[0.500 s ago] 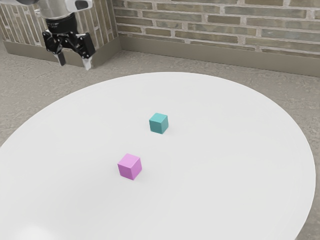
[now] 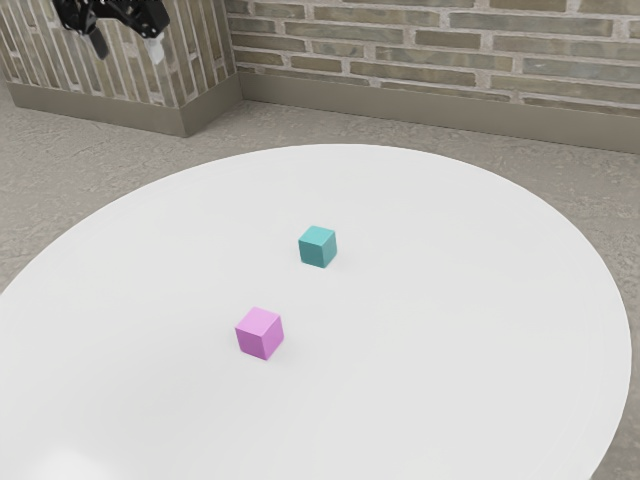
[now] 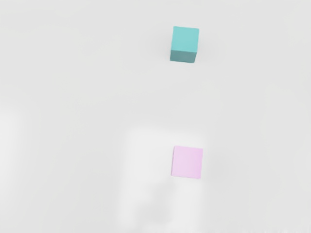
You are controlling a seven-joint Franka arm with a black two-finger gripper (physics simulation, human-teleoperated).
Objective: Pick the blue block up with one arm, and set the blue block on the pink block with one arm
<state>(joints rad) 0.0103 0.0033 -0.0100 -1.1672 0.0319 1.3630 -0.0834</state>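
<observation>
A teal-blue block point(image 2: 318, 246) sits near the middle of the round white table point(image 2: 450, 330). A pink block point(image 2: 260, 333) rests closer to the front edge, apart from it, toward the exterior view's left. My gripper point(image 2: 127, 43) hangs high above the table's far left side, at the exterior view's upper left corner, open with nothing between its fingers. From the wrist view, the blue block point(image 3: 185, 44) and the pink block point(image 3: 187, 162) lie far below the hand on the white surface, separated by a wide gap.
A brick wall point(image 2: 430, 50) with a baseboard runs behind the table. A slatted corner panel point(image 2: 190, 60) stands at the back left. Grey floor surrounds the table.
My gripper has risen and moved slightly toward the exterior view's left, now partly cut off by the frame's upper edge. Both blocks have stayed put.
</observation>
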